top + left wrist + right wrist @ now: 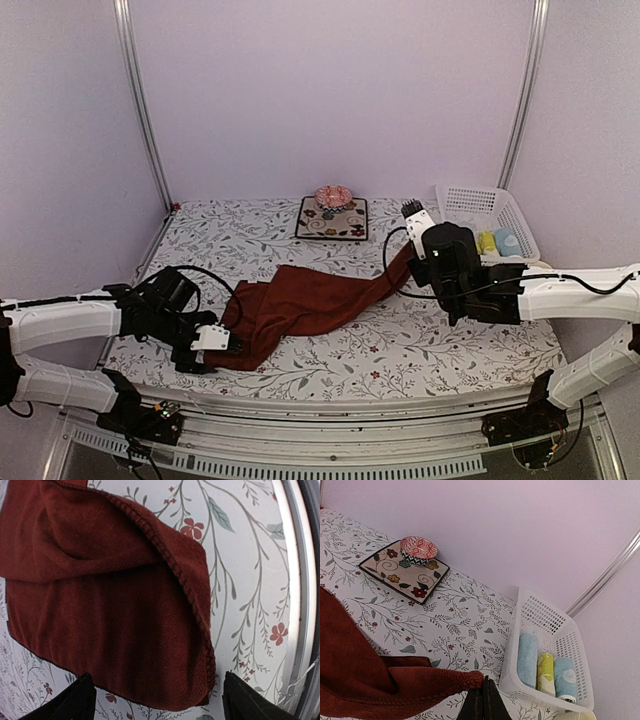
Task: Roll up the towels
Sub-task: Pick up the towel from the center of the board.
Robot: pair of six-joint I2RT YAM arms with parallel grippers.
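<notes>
A dark red towel (300, 305) lies stretched across the floral table covering, from near left to right. My right gripper (410, 262) is shut on the dark red towel's right corner (470, 680) and holds that corner raised off the table; its jaws (484, 692) are pressed together. Low over the towel's near-left corner (190, 680), my left gripper (159, 700) stands open. One black finger (75, 700) is at each side and neither presses the cloth. Three rolled towels, pale blue (527, 657), yellow (546, 672) and blue printed (565, 677), lie in the basket.
The white plastic basket (480, 205) stands at the back right, close to my right gripper. A square cream floral mat (332, 218) with a small red patterned bowl (332, 196) sits at the back centre. The table's front edge (300, 605) runs just beside my left gripper.
</notes>
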